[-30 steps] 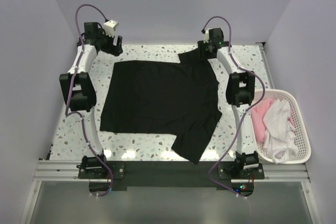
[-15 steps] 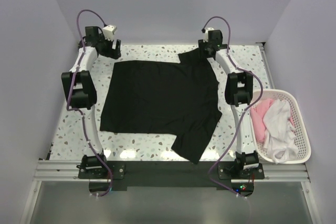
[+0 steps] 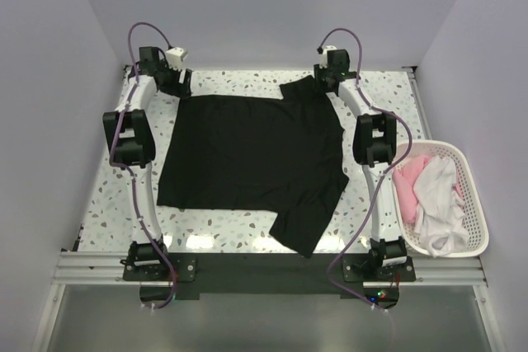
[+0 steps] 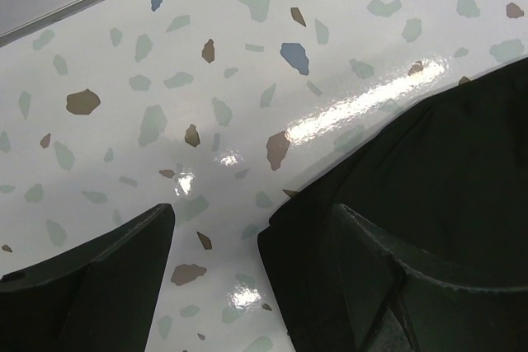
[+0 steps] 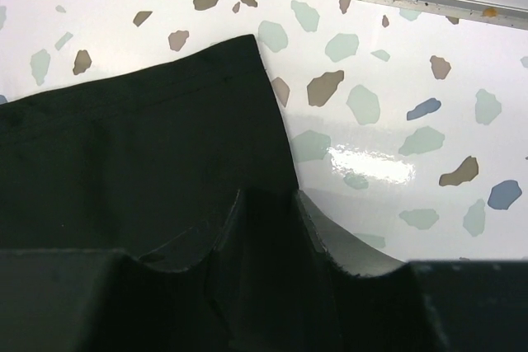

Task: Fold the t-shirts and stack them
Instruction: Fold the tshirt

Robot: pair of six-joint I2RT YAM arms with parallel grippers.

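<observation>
A black t-shirt (image 3: 252,158) lies spread on the speckled table (image 3: 115,195). The left gripper (image 4: 252,241) stands spread wide at its far-left corner; the right gripper (image 5: 268,241) apparently pinches the far-right sleeve.

A black t-shirt (image 3: 252,154) lies spread flat on the speckled worktop (image 3: 115,195), filling most of its middle. One short sleeve (image 3: 307,95) points toward the far right corner, and the other (image 3: 304,227) reaches over the near edge. The far left corner (image 4: 429,204) of the cloth rests on the worktop. A white t-shirt (image 3: 437,199) and a pink t-shirt (image 3: 406,180) sit crumpled together in the basket (image 3: 470,195) on the right.
</observation>
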